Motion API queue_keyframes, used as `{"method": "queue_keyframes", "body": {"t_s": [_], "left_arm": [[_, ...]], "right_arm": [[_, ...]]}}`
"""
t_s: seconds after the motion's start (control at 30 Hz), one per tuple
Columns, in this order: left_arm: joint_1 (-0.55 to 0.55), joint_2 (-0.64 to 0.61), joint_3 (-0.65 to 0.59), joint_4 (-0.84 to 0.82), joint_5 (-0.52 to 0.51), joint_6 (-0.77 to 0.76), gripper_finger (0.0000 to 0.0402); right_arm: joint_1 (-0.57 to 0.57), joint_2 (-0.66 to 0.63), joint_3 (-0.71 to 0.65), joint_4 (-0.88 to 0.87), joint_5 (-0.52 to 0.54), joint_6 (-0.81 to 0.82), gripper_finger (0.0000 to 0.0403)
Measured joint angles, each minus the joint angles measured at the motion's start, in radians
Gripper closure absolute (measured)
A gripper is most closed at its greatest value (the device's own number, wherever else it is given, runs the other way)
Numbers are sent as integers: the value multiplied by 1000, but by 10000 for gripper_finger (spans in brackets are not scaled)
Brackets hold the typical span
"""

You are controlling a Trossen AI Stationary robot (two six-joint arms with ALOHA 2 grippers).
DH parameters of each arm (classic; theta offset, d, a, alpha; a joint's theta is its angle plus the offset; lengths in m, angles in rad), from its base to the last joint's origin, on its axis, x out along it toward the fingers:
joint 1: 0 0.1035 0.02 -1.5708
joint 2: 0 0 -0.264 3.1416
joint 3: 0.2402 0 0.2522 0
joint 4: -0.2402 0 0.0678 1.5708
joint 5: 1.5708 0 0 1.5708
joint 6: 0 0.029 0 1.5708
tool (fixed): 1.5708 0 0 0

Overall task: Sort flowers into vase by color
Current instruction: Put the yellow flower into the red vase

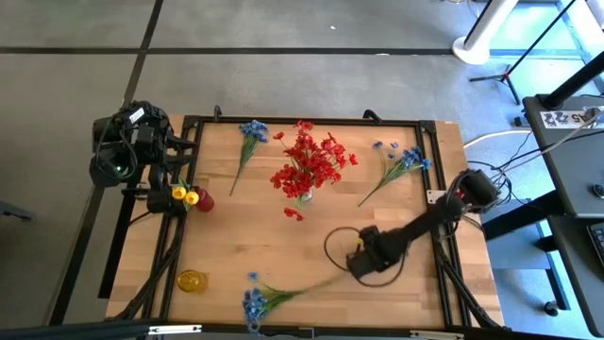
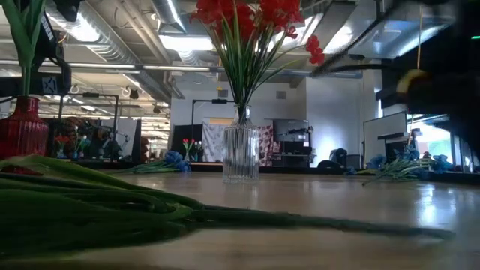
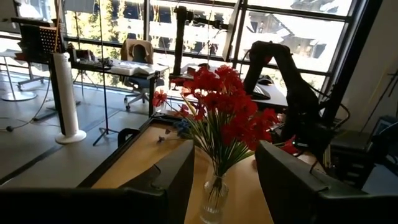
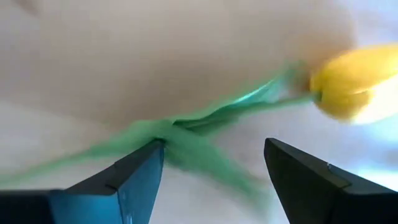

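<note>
Green stem and leaves of a blue flower [image 2: 112, 214] lie flat on the wood table [image 1: 236, 255]. Left of the ribbed glass vase [image 2: 241, 154] of red blooms [image 1: 310, 162], the left gripper [image 1: 168, 196] stands parted, empty. Right of it, the right gripper [image 4: 211, 168] reaches low, fingers spread over a yellow flower [image 4: 351, 81].

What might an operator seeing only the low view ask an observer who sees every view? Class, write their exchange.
Observer: First, the left gripper waits open at the left edge of the wooden table.
Operator: Where is the right gripper?
Observer: The right gripper is low over the table's right half, right of the ribbed clear glass vase of red flowers.
Operator: Holding anything?
Observer: No; its fingers are open, with the green stem of a yellow-bloomed flower lying between them.
</note>
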Motion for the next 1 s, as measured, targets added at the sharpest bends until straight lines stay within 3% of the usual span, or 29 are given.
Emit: {"method": "queue_keyframes", "body": {"t_s": [0.2,0.47,0.8,1.0], "left_arm": [[0,0,0,-3,4,0,235],[0,0,0,-3,4,-1,235],[0,0,0,-6,3,-1,235],[0,0,0,-7,2,-5,235]], "right_arm": [[-47,-63,2,-53,152,-8,123],[-9,-82,2,-66,176,103,123],[26,-82,21,-79,14,-679,123],[26,-81,21,-161,-39,-877,123]]}}
